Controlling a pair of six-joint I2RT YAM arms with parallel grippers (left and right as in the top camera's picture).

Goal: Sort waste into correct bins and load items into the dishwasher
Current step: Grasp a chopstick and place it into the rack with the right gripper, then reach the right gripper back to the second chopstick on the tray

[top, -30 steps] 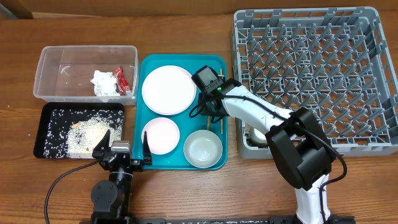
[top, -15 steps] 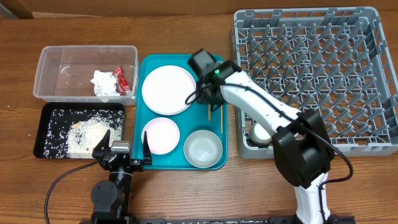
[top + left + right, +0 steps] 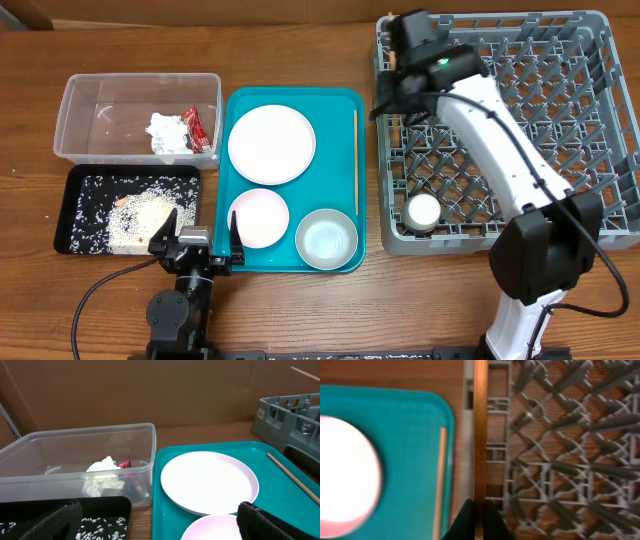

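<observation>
Overhead, my own wrist hides the fingertips, and the wrist view is blurred. My right hand [image 3: 480,512] is pinched tight on one chopstick [image 3: 480,435] over the dish rack [image 3: 600,230] left wall. The second chopstick [image 3: 355,160] lies on the teal tray [image 3: 345,262]. My left hand [image 3: 200,238] is wide and empty.
</observation>
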